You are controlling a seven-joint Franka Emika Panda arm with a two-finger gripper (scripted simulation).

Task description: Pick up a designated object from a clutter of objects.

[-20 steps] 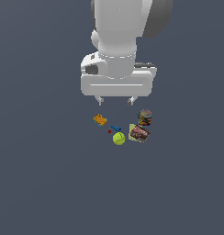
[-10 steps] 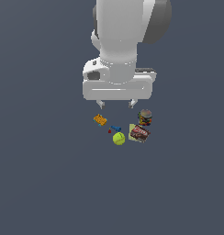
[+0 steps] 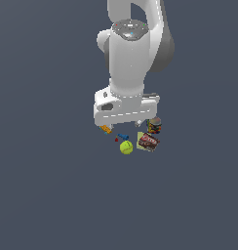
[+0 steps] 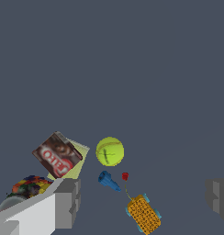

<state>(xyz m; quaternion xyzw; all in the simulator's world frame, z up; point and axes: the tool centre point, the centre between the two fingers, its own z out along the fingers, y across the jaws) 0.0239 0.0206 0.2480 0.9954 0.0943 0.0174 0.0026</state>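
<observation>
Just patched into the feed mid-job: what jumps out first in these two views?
The big white arm fills the upper middle of the exterior view, its gripper open and hanging just over the clutter. Below it, the bright yellow-green tennis ball stands out, lying free and untouched. Around it sit a flat red-brown box, a dark colourful can, a blue piece and an orange block.

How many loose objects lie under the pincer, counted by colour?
Yellow-green: 1, the tennis ball
Orange: 1, the block
Blue: 1, the blue piece
Red: 1, the tiny red piece
Red-brown: 1, the flat box
Dark, many-coloured: 1, the can
Pale yellow: 1, the flat piece under the red-brown box
Total: 7
</observation>
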